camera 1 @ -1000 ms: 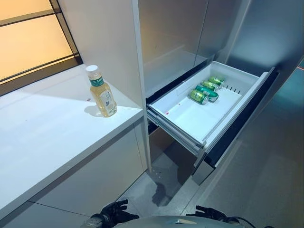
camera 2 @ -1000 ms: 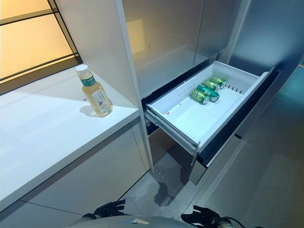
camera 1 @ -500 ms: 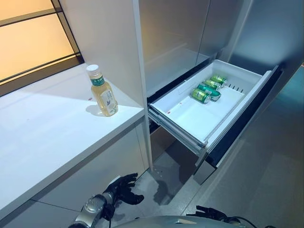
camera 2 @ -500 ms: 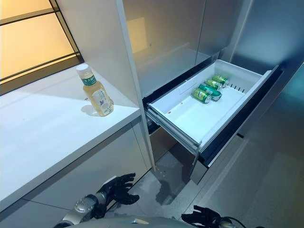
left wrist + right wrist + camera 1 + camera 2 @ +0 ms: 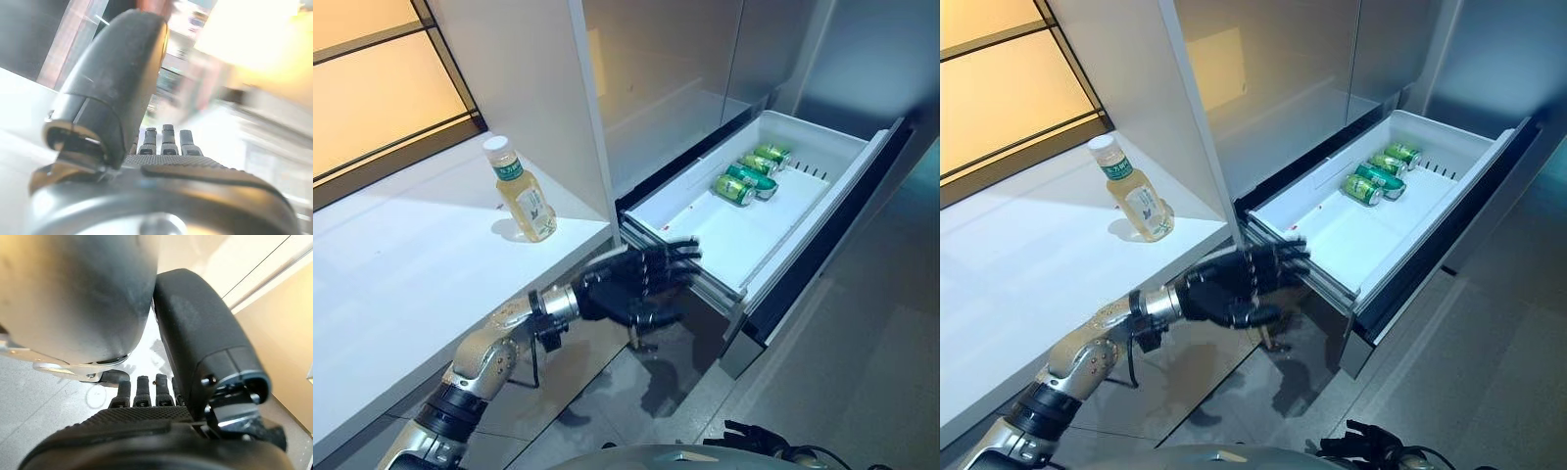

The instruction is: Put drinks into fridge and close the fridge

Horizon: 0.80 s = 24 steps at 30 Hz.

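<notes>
A bottle of yellow drink (image 5: 522,193) with a white cap stands upright on the white counter (image 5: 401,274), near its right end. The fridge's white drawer (image 5: 705,235) is pulled out, with green cans (image 5: 749,174) lying at its far end. My left hand (image 5: 631,284) is open and empty, raised in front of the drawer's near corner, below and to the right of the bottle. In the left wrist view its fingers (image 5: 164,142) are straight. My right hand (image 5: 744,438) hangs low at the bottom edge; its fingers (image 5: 142,390) look relaxed and hold nothing.
A tall white panel (image 5: 538,88) stands between the counter and the fridge. The fridge's grey doors (image 5: 675,59) above the drawer are closed. Grey floor (image 5: 862,372) lies to the right of the drawer.
My left arm has risen from the bottom edge up to the drawer's near corner, hand open. The camera has shifted slightly. The bottle and cans have not moved.
</notes>
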Tool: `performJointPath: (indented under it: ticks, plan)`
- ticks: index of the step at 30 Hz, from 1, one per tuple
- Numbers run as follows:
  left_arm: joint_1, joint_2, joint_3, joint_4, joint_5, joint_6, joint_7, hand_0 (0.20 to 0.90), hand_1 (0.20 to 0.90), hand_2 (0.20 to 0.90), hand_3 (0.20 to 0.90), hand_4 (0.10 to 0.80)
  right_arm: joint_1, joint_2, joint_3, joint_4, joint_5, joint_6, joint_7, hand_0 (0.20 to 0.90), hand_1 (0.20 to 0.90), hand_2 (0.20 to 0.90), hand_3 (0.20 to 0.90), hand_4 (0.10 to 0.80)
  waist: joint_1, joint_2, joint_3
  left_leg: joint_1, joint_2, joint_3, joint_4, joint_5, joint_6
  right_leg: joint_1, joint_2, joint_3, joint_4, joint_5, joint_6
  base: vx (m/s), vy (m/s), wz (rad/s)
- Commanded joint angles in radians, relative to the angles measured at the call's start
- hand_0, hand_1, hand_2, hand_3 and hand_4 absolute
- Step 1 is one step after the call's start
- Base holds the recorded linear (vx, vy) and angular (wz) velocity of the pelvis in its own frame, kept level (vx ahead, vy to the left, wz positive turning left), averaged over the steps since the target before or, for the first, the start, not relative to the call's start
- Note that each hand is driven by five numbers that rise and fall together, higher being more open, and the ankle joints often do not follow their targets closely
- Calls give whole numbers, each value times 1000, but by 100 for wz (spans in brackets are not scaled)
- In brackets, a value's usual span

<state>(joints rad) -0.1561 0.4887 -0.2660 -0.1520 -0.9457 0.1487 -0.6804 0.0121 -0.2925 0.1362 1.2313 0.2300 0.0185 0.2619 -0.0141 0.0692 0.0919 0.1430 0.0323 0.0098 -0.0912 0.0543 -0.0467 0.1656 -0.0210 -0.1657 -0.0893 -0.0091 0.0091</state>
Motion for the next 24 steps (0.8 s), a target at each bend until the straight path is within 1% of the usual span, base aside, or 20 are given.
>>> performJointPath:
  ticks: [1, 2, 3, 5, 6, 7, 8, 10, 12, 13, 14, 16, 17, 18, 19, 23, 24]
  plan:
    - [-124, -10, 144, -68, -158, -296, 92, 900, 900, 900, 900, 800, 2, 18, 33, 27, 0, -28, -11, 900, 900, 900, 900, 800, 4, -20, -29, 10, -84, 7, 27, -143, 82, -54, 10, 26, 113, -87, 54, 65, -23, -1]
    - [-140, -16, 185, -73, -137, -397, 138, 900, 900, 900, 900, 800, 16, 29, 42, 27, -5, -35, -15, 900, 900, 900, 900, 800, 1, -25, -36, 16, -84, 6, 25, -145, 82, -49, 11, 28, 113, -92, 52, 51, -22, -1]
    - [-151, -12, 205, -74, -141, -440, 165, 900, 900, 900, 900, 800, 20, 34, 48, 30, -5, -39, -17, 900, 900, 900, 900, 800, 0, -27, -39, 19, -84, 6, 24, -146, 82, -45, 13, 29, 111, -94, 51, 60, -25, -3]
    - [-166, -14, 246, -84, -73, -563, 265, 900, 900, 900, 900, 800, 30, 41, 57, 33, -9, -43, -19, 900, 900, 900, 900, 800, -2, -32, -46, 23, -82, 7, 23, -147, 80, -41, 15, 30, 110, -97, 49, 44, -12, -5]
    - [-172, -10, 259, -88, -47, -592, 302, 900, 900, 900, 900, 800, 33, 42, 58, 34, -11, -45, -19, 900, 900, 900, 900, 800, -3, -33, -48, 24, -82, 7, 23, -147, 79, -40, 16, 30, 110, -98, 49, 38, -7, -6]
    - [-180, -3, 276, -93, 8, -642, 386, 900, 900, 900, 900, 800, 36, 45, 61, 37, -15, -47, -20, 900, 900, 900, 900, 800, -4, -35, -52, 25, -81, 6, 22, -147, 78, -39, 17, 30, 109, -100, 48, 40, -9, -6]
    - [-189, 2, 296, -90, 100, -698, 480, 900, 900, 900, 900, 800, 41, 48, 65, 39, -15, -49, -21, 900, 900, 900, 900, 800, -4, -37, -55, 27, -80, 7, 22, -147, 77, -38, 18, 30, 110, -102, 47, 40, -9, -5]
    - [-200, 16, 325, -93, 229, -751, 614, 900, 900, 900, 900, 800, 44, 53, 71, 40, -18, -48, -25, 900, 900, 900, 900, 800, -4, -39, -60, 27, -80, 7, 22, -148, 76, -37, 19, 29, 110, -106, 44, 19, -3, -1]
    - [-208, 23, 342, -99, 327, -767, 707, 900, 900, 900, 900, 800, 44, 55, 74, 44, -21, -49, -25, 900, 900, 900, 900, 800, -4, -42, -62, 26, -79, 7, 24, -147, 75, -36, 21, 30, 112, -109, 42, 0, 0, 0]
    - [-211, 30, 350, -100, 404, -781, 770, 900, 900, 900, 900, 800, 45, 56, 77, 46, -24, -51, -25, 900, 900, 900, 900, 800, -3, -43, -62, 26, -79, 8, 25, -147, 75, -36, 22, 30, 113, -111, 40, 0, 0, 0]
    - [-221, 40, 359, -104, 471, -772, 836, 900, 900, 900, 900, 800, 44, 56, 80, 46, -27, -49, -26, 900, 900, 900, 900, 800, -3, -44, -63, 26, -79, 7, 25, -148, 74, -36, 23, 30, 115, -113, 38, 0, 0, 0]
    - [-234, 61, 370, -96, 604, -736, 977, 900, 900, 900, 900, 800, 43, 55, 84, 47, -31, -49, -26, 900, 900, 900, 900, 800, -2, -46, -65, 25, -78, 6, 27, -148, 73, -37, 25, 31, 118, -116, 35, 0, 0, 0]
    - [-235, 64, 370, -94, 631, -727, 1002, 900, 900, 900, 900, 800, 43, 55, 85, 46, -33, -49, -26, 900, 900, 900, 900, 800, -2, -47, -65, 25, -78, 6, 27, -148, 73, -37, 26, 31, 119, -116, 35, 0, 0, 0]
    - [-241, 81, 374, -81, 694, -693, 1078, 900, 900, 900, 900, 800, 42, 54, 87, 44, -37, -46, -25, 900, 900, 900, 900, 800, -2, -47, -67, 26, -78, 7, 27, -148, 73, -36, 26, 30, 119, -118, 34, 0, 0, 0]
    - [-249, 102, 376, -56, 727, -656, 1136, 900, 900, 900, 900, 800, 39, 52, 90, 42, -33, -44, -25, 900, 900, 900, 900, 800, 0, -49, -66, 25, -77, 7, 30, -149, 73, -36, 26, 29, 121, -120, 32, 0, 0, 0]
    - [-249, 119, 375, -14, 735, -584, 1177, 900, 900, 900, 900, 800, 31, 53, 96, 32, -34, -34, -21, 900, 900, 900, 900, 800, 3, -52, -64, 21, -76, 8, 36, -150, 71, -38, 26, 28, 128, -124, 30, 0, 0, 0]
    - [-248, 120, 370, -5, 724, -578, 1174, 900, 900, 900, 900, 800, 30, 53, 96, 30, -37, -33, -19, 900, 900, 900, 900, 800, 4, -53, -63, 21, -76, 8, 37, -150, 71, -38, 26, 27, 130, -125, 30, 0, 0, 0]
